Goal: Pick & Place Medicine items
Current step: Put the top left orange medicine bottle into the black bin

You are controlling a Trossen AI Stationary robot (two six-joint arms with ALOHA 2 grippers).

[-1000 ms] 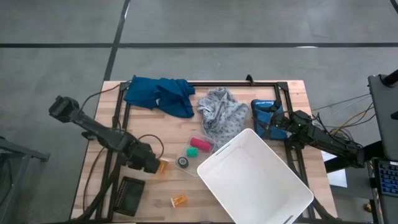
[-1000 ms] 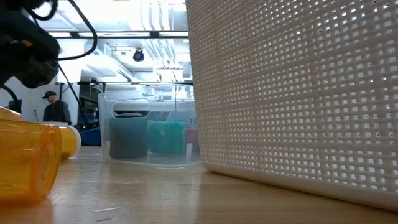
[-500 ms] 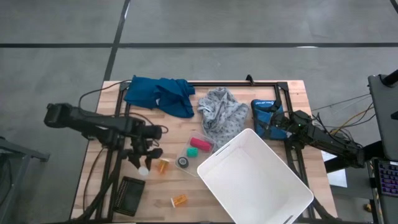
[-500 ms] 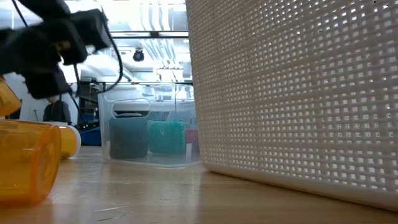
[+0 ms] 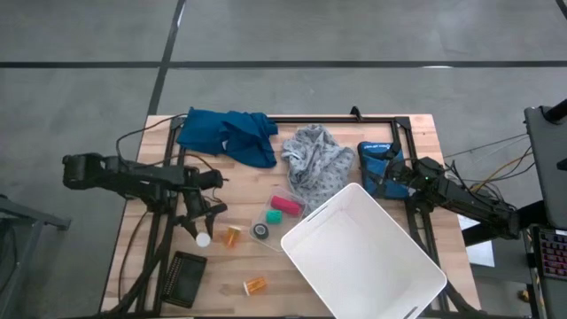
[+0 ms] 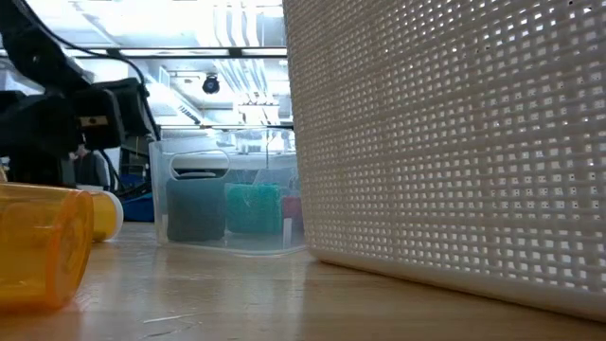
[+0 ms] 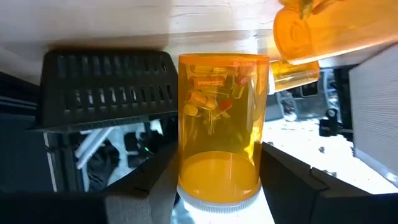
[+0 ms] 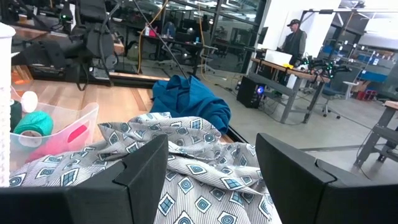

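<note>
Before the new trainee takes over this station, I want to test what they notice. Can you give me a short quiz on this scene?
1. True or false: the left gripper holds a pill bottle.
2. How many pill bottles lie loose on the table?
3. Where does the right gripper wait: A) over the white basket, B) beside the grey patterned cloth?

Key: 1 true; 2 two; 3 B.

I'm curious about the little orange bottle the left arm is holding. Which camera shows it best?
The left wrist view: the pill bottle fills the frame between the left end effector's fingers. The high view shows mainly its white cap; the low and right wrist views don't clearly show it.
</note>
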